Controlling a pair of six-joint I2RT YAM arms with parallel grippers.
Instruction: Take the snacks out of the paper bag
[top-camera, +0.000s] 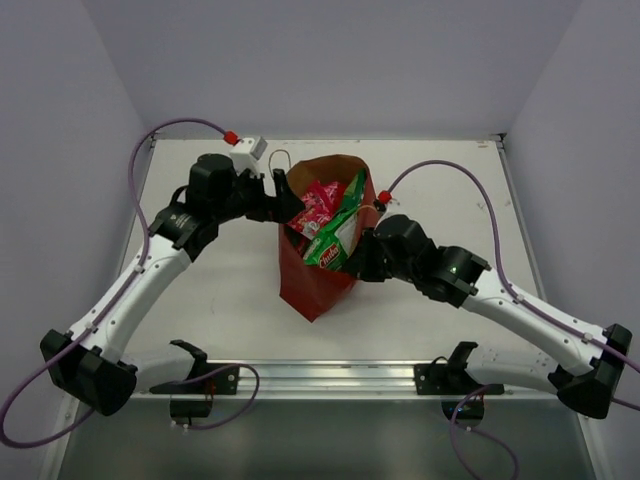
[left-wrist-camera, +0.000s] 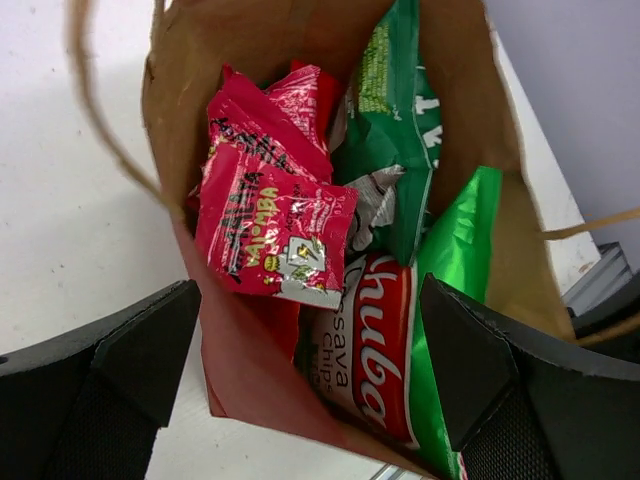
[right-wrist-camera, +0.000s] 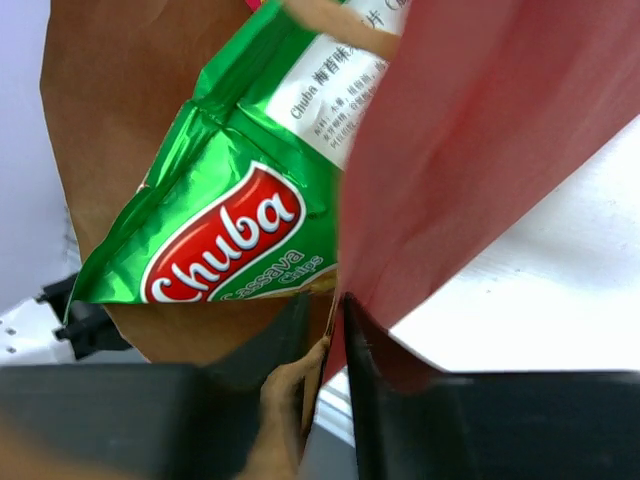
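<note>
Your bag (top-camera: 318, 285) stands upright in the middle of the table (top-camera: 220, 300). Its mouth is open, reddish-brown outside and tan inside. Every snack you can see is inside it, and none lies on the table.

The chip bag (right-wrist-camera: 230, 230), green with a red "Chuba" logo, leans along the bag's right side, and its top shows at the mouth. Two red candy bags (left-wrist-camera: 270, 220) sit crumpled on the left of the mouth, one overlapping the other, touching the chip bag. A darker green packet (left-wrist-camera: 395, 130) with white print stands behind them, against the far wall. A twine handle (top-camera: 278, 162) loops up from the bag's far left rim.

Your left jaws are spread wide at the bag's left rim and hold nothing. In the left wrist view one finger (left-wrist-camera: 100, 385) sits outside the bag over the table. The other (left-wrist-camera: 520, 385) sits across the mouth on the chip bag's side, with the snacks between them.

Your right jaws are nearly closed on the bag's right wall. In the right wrist view the paper edge runs between the two fingers (right-wrist-camera: 290, 335), tan face on one side and red on the other. The chip bag sits just inside that wall, not in the grip.
</note>
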